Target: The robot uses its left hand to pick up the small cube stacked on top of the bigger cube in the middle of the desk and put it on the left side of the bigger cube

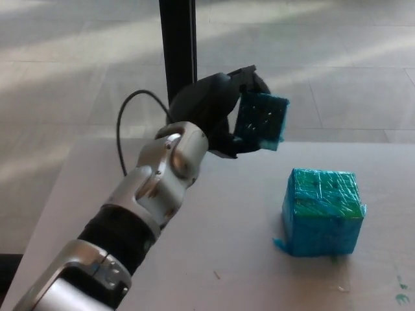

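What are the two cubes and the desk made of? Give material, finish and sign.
Small cube: probably foam or sponge, matte; pitted face. Bigger cube: core hidden under glossy teal plastic wrap or tape; wrinkles, shiny streaks. Desk: smooth, pale, matte, possibly laminate.
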Tool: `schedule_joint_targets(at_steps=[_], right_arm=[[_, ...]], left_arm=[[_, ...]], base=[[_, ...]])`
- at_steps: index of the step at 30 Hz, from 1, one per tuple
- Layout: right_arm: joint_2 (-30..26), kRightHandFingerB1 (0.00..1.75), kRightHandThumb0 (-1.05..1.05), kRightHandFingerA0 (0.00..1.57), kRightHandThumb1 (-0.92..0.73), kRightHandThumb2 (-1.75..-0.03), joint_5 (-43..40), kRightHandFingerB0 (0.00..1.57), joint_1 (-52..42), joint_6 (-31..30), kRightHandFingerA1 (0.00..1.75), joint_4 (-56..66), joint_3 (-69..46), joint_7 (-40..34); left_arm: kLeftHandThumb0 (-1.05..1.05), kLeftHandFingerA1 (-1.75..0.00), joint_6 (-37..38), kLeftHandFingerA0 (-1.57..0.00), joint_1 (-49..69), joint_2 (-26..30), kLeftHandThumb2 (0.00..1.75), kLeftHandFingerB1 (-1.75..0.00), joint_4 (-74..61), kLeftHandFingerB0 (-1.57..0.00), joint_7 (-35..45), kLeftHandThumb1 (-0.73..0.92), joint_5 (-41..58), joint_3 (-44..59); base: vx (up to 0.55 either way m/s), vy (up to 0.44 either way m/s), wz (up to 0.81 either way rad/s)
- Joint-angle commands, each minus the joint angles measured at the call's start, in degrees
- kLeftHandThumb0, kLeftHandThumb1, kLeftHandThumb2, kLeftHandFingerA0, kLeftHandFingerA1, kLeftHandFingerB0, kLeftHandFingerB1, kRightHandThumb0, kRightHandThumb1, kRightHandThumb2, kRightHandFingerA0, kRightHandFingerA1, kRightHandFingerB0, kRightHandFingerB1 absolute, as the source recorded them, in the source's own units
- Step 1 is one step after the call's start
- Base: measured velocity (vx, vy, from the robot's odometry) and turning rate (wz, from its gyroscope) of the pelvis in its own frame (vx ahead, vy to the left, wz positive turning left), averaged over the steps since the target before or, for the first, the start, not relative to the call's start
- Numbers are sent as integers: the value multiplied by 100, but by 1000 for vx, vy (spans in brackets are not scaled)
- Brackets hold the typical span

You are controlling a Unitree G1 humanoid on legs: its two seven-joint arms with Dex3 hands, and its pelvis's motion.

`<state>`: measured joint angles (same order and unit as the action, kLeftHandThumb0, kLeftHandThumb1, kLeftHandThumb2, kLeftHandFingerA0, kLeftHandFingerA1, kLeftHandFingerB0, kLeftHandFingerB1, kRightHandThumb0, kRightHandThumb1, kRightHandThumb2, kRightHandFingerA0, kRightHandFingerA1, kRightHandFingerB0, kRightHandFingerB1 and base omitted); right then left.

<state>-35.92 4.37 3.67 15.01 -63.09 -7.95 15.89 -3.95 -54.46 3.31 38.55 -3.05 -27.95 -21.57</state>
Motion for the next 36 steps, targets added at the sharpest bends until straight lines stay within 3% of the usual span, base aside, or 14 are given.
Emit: schedule_joint_targets(at_steps=[1,3,5,7,8,9,10,19,20,21,24,26,31,36], right_arm=[[-117,78,-79,72,-64,-72,-36,52,-50,-5,99,-66,-37,-40],[-121,77,-78,71,-64,-71,-48,51,-39,-2,97,-103,-44,-19],[-116,77,-78,70,-63,-71,-66,51,-27,-55,97,-107,-62,-26],[-117,78,-79,71,-64,-71,-76,52,-59,25,100,-95,-79,-25],[-128,79,-79,70,-64,-72,-58,51,-79,40,99,-60,-68,-28],[-128,78,-78,66,-63,-73,-86,50,-81,-5,98,-40,-87,5],[-125,77,-77,66,-63,-72,-101,51,-104,-44,97,18,-100,8],[-143,79,-79,68,-62,-72,-75,51,-24,-68,99,-12,-116,1],[-147,79,-79,67,-61,-73,-65,51,-1,-26,99,-11,-111,-4],[-134,80,-81,67,-61,-73,-81,49,8,-35,100,-3,-121,7],[-138,80,-81,71,-61,-71,-56,50,70,26,100,-129,-106,-2],[-147,79,-79,72,-60,-72,-41,51,74,7,100,-97,-94,-13],[-150,81,-77,73,-57,-76,-60,52,76,-30,103,-35,-102,31],[-131,81,-79,71,-57,-75,-61,52,118,11,101,-187,-106,27]], left_arm=[[-26,-146,-148,-76,440,500,65,-103,-403,-81,508,70,-68,-2],[-24,-155,-104,-78,731,741,63,-126,-660,-74,581,70,-42,52],[-24,-161,-106,-81,917,782,64,-132,-798,-77,593,70,82,147],[-24,-155,-23,-82,1132,801,67,-122,-858,-80,467,69,57,165],[-26,-167,53,-92,1256,785,68,-131,-887,-76,386,71,59,182],[-23,-161,-36,-81,1440,791,64,-123,-989,-81,471,67,43,148],[-25,-134,-100,-83,1539,809,64,-81,-1039,-83,537,67,3,111],[-25,-135,-300,-86,2054,658,66,-83,-1312,-85,628,63,-89,-39],[-26,-112,-348,-79,2059,576,63,-75,-1288,-80,657,66,-43,-33],[-27,-107,-396,-80,2072,542,63,-74,-1307,-80,674,67,-53,-42],[-27,-129,-459,-78,2074,463,66,-83,-1283,-82,705,66,-65,-63],[-27,-148,-406,-82,2035,400,71,-99,-1166,-85,674,65,-82,-85],[-22,-157,-697,-86,1912,321,78,-105,-1082,-88,845,64,-130,-123],[-23,-154,-1059,-85,1763,452,80,-95,-1164,-90,1216,65,-319,-340]], base=[[0,0,0],[0,0,0],[0,0,0],[0,0,0],[0,0,0],[0,0,0],[0,0,0],[0,0,0],[0,0,0],[0,0,0],[0,0,0],[0,0,0],[0,0,0],[0,0,0]])
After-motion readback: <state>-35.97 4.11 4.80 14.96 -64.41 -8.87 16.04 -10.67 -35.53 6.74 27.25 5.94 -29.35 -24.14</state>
